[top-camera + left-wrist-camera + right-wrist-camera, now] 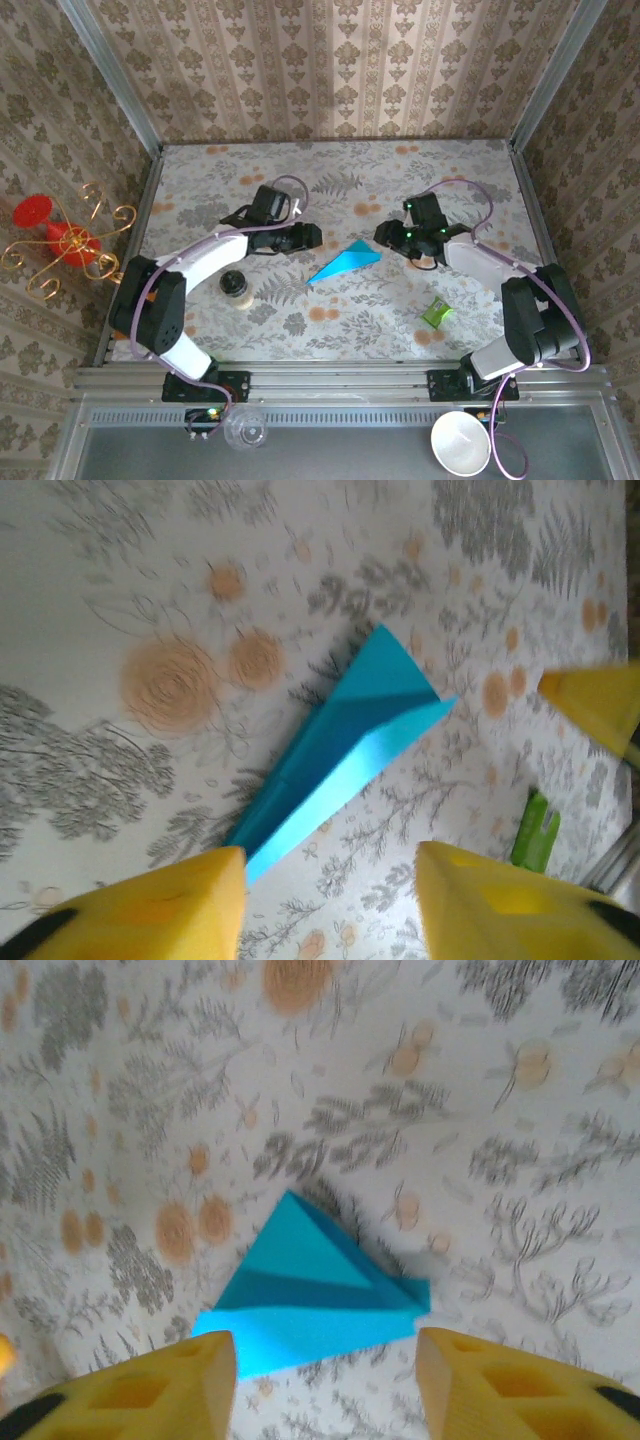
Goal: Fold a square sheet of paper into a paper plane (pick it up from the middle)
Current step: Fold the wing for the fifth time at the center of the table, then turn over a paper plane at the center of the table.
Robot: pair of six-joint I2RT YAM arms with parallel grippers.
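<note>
The teal-blue paper plane lies on the floral tablecloth at mid-table, a narrow folded dart with its nose toward the near left. My left gripper hangs just left of its wide tail, my right gripper just to the right. In the left wrist view the plane lies ahead of my open left gripper, its nose close to the left pad. In the right wrist view the plane's tail lies just ahead of my open right gripper. Nothing sits between either pair of yellow pads.
A small green crumpled wrapper lies near the right arm, also seen as a green wrapper. A dark round jar stands beside the left arm. A white bowl and a clear cup sit on the near ledge.
</note>
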